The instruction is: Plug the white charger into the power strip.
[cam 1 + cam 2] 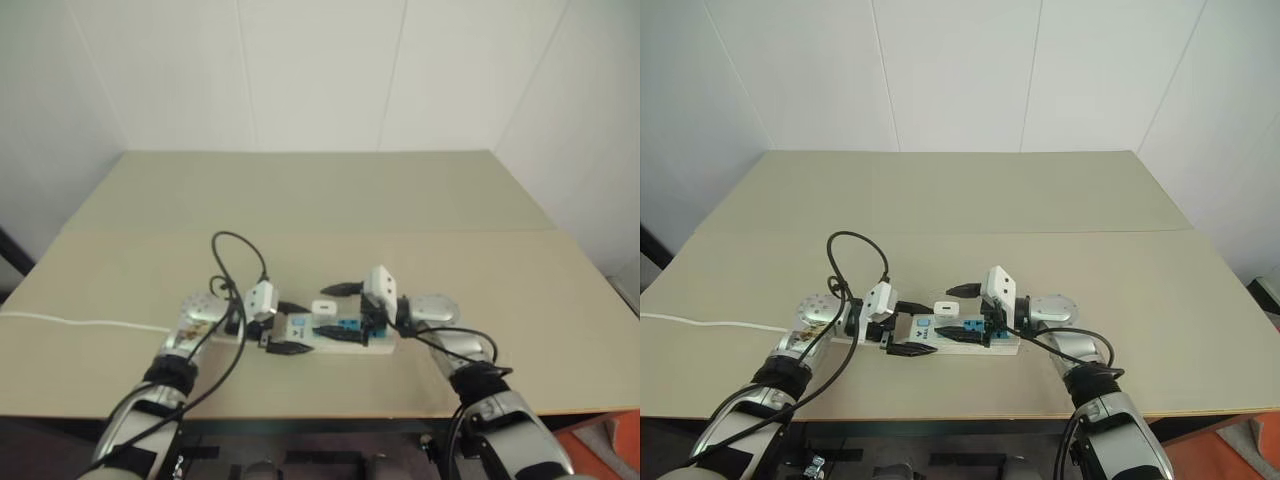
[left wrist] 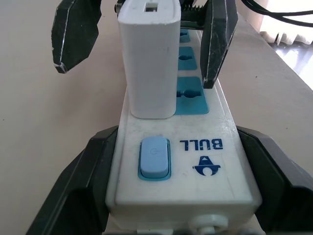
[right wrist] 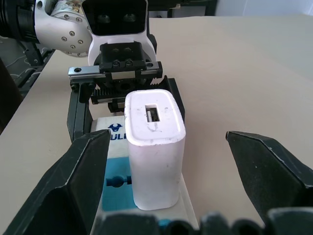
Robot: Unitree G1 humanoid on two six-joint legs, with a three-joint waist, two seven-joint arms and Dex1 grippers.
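White charger (image 3: 155,154) stands upright in the power strip (image 2: 183,161) at frame centre, right gripper (image 3: 161,188) released with its fingers spread either side of it, left gripper (image 2: 178,191) grasping the strip's switch end, so backing straight off looks clear.

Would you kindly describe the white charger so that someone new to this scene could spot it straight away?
On the beige table, near its front edge, lies the power strip between the robot's two arms. The white charger stands upright on the strip's top, beside the pale blue switch. It is the one small plain white block with a slot in its top, much smaller than the pincer housings.
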